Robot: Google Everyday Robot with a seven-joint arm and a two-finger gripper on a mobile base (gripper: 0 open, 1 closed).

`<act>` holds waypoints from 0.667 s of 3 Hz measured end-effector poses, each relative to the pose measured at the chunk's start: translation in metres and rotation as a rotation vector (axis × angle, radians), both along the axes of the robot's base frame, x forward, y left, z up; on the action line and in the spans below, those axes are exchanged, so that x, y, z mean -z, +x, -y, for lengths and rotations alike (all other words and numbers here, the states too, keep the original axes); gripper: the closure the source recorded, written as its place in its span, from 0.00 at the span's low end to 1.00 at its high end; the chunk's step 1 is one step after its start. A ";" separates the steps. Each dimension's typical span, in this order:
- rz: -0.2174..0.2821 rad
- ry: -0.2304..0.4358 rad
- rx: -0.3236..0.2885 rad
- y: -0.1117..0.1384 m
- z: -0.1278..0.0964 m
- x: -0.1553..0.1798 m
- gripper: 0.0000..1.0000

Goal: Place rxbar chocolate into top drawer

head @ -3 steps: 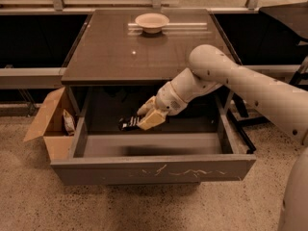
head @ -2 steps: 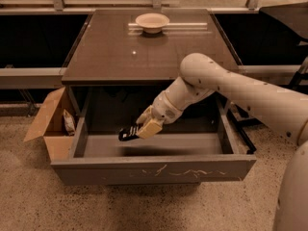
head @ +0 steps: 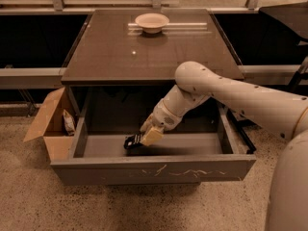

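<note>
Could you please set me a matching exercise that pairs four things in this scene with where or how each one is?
1. rxbar chocolate
2. bowl
3. cardboard box
4. top drawer

A. standing left of the drawer
B. pulled open below the tabletop
C. at the tabletop's far edge
D. being released by the gripper, low inside the drawer

Pairs: 1-D, 2-C, 3-A, 4-B.

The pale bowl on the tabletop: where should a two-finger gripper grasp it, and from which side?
Probably the near rim of the bowl, from above, one finger inside and one outside: it sits upright and open. The gripper is low inside the top drawer, opening to release the rxbar chocolate.
</note>
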State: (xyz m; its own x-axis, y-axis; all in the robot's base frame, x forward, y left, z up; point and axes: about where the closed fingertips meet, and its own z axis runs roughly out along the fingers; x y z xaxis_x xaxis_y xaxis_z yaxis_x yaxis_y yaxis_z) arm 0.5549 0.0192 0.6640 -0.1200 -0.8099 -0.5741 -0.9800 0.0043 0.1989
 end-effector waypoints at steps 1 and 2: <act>0.042 -0.035 0.040 0.010 0.019 -0.007 0.29; 0.077 -0.053 0.072 0.017 0.033 -0.016 0.04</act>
